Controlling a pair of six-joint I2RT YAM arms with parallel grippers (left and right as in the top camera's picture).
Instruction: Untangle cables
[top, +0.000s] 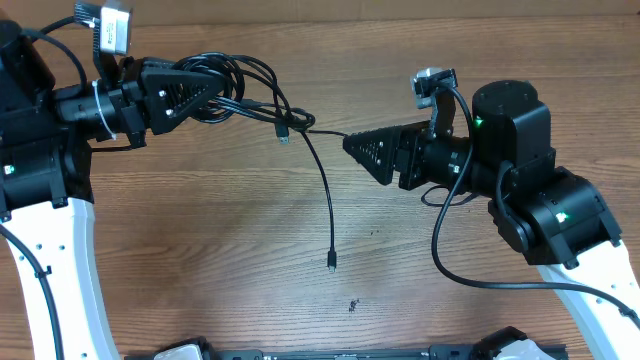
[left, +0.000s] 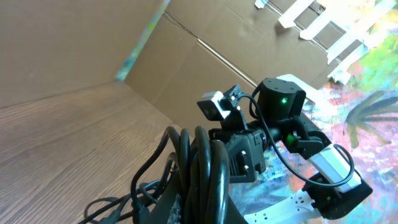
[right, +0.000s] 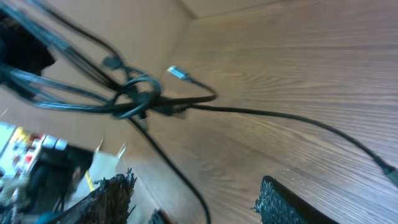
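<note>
A tangled bundle of black cables (top: 235, 85) hangs from my left gripper (top: 205, 95), which is shut on it above the table's far left. In the left wrist view the thick loops (left: 202, 155) fill the jaws (left: 208, 193). One thin cable (top: 322, 185) runs from the bundle down to a small plug (top: 330, 263) above the table. A silver-tipped plug (top: 283, 132) dangles near the bundle. My right gripper (top: 352, 144) points left, just right of the tangle. Its jaws (right: 193, 199) are open, with a thin cable (right: 180, 177) passing between them. The knot (right: 134, 99) and silver plug (right: 177, 73) lie ahead.
A cardboard wall (left: 74, 43) stands along the table's far edge. The right arm's own camera cable (top: 450, 270) loops over the table at the right. A small speck of debris (top: 353, 303) lies near the front middle.
</note>
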